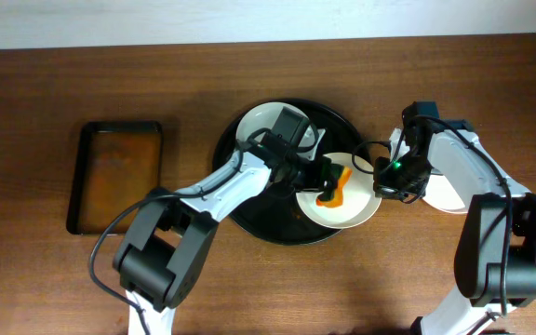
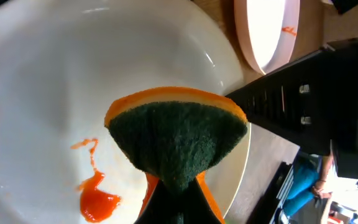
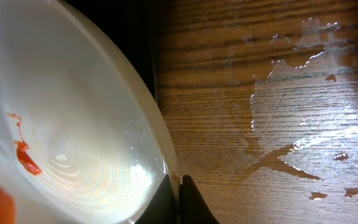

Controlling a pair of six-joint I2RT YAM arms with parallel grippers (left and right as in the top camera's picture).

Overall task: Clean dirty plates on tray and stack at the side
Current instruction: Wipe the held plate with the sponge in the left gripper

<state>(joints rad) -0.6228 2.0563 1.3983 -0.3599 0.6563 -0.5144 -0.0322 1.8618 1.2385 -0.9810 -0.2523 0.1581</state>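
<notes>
The right end effector (image 3: pixel 179 200) is clenched on the rim of the smeared plate (image 3: pixel 73 124). Its wrist view shows this plate at the tray's (image 3: pixel 126 37) edge, beside wet patches (image 3: pixel 303 93) on the counter (image 3: pixel 216 74) that go unseen overhead. The left end effector (image 1: pixel 324 177) grasps an orange sponge (image 2: pixel 173 137) over that plate; the sponge's green face shows best in the left wrist view. Overhead, a second plate (image 1: pixel 257 126) sits farther back on the tray, a third plate (image 1: pixel 440 195) lies on the counter, and a rectangular tray (image 1: pixel 114 177) is far left.

I count three round white shallow plates (image 1: pixel 254 126) (image 1: pixel 356 209) (image 1: pixel 443 197), one large round glossy black tray (image 1: pixel 268 219), one smaller rectangular black tray (image 1: pixel 114 177), and one orange-and-green sponge (image 1: pixel 335 186).
</notes>
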